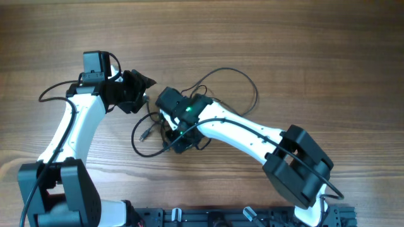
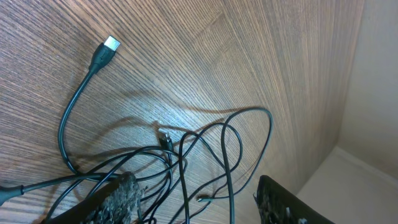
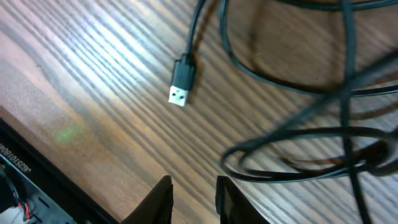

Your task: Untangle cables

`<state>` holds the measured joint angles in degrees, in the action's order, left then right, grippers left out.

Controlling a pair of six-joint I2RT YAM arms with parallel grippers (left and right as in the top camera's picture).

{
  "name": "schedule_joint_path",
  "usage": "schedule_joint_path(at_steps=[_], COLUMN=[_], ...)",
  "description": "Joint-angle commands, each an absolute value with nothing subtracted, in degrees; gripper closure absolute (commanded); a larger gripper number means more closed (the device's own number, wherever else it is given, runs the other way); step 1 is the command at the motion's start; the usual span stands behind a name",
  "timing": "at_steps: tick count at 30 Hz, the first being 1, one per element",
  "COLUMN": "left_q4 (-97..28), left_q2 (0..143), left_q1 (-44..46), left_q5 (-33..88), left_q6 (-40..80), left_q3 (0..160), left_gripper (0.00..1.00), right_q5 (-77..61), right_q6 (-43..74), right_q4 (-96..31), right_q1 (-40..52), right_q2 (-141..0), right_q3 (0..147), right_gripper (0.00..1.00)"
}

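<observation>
Lying tangled near the middle of the table (image 1: 315, 50), the cables (image 2: 168, 144) loop across one another; a USB plug (image 3: 181, 78) rests flat beside them. Right gripper (image 3: 194, 199) hangs over the tangle, fingers a narrow gap apart. Left gripper (image 2: 196, 186) is alongside, fingers spread wide.

Bright, even light fills the sharp overhead view, leaving only soft, short shadows on the table (image 1: 284, 38). From the left wrist, a pale glare patch lies on the wood by the cables (image 2: 62, 134), which cast faint shadows. The right wrist view is blurred, worst at the right, and glare streaks the grain beside the plug (image 3: 181, 81).
</observation>
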<state>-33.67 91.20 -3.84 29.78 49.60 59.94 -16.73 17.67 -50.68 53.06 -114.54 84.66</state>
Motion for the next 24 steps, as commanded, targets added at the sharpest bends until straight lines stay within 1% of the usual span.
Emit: schedule_joint_path(at_steps=[1,5,19,24], left_q4=[-33.71,-33.69,-33.95,-33.95], left_q2=[91.64,91.64,91.64,91.64], left_q1=[-4.1,-4.1,-4.1,-4.1], left_q5=[28.82,28.82,28.8,28.8], left_q6=[48.18,47.0,46.68,46.68], left_q3=[59.9,59.9,59.9,59.9], left_gripper=[0.36,0.36,0.36,0.36], right_q5=[-16.03,-15.2,-8.49,-8.45], right_q6=[16.58,16.51,14.68,14.55], right_q4=[-50.11,-48.53,-43.75,-43.22], right_q1=[53.89,53.89,53.89,53.89], right_q2=[-117.78,-121.05,-121.47,-124.29], right_q3=[83.85,83.85,83.92,83.92], right_gripper=[0.76,0.76,0.75,0.75])
